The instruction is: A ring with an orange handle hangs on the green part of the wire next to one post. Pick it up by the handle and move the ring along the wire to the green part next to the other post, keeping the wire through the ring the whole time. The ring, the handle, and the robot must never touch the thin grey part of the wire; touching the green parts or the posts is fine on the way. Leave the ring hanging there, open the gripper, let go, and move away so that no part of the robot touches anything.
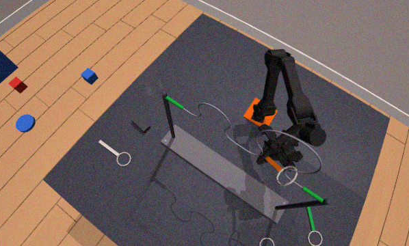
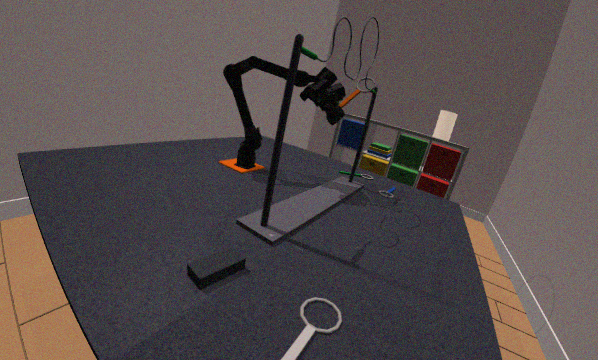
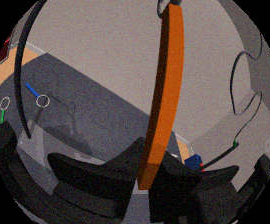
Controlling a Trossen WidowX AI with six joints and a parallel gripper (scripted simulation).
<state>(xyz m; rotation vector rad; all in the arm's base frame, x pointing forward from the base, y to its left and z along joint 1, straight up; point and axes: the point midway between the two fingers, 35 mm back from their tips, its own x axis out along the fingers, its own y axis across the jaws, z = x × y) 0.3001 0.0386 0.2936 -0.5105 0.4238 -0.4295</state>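
Note:
My gripper (image 1: 264,158) (image 2: 340,106) (image 3: 144,141) is shut on the far end of the orange handle (image 1: 273,163) (image 2: 350,98) (image 3: 170,75). The pale ring (image 1: 278,178) is at the handle's other end, around the thin grey wire (image 1: 321,164) (image 2: 378,37) (image 3: 232,85), just inward of the green part (image 1: 313,194) by the right post (image 1: 300,205) in the top view. Whether ring and wire touch is unclear. The other green part (image 1: 174,102) (image 2: 309,53) joins the left post (image 1: 169,116) (image 2: 281,135). In the top view, the wire's large loop passes over my gripper; the clearance is unclear.
The posts stand on a grey base plate (image 1: 221,171) (image 2: 299,212). A white ring tool (image 1: 109,147) (image 2: 299,342) and a black block (image 2: 216,270) lie beyond its left end. A green-handled ring (image 1: 310,219) and a blue-handled ring (image 2: 391,190) (image 3: 33,91) lie near the other post.

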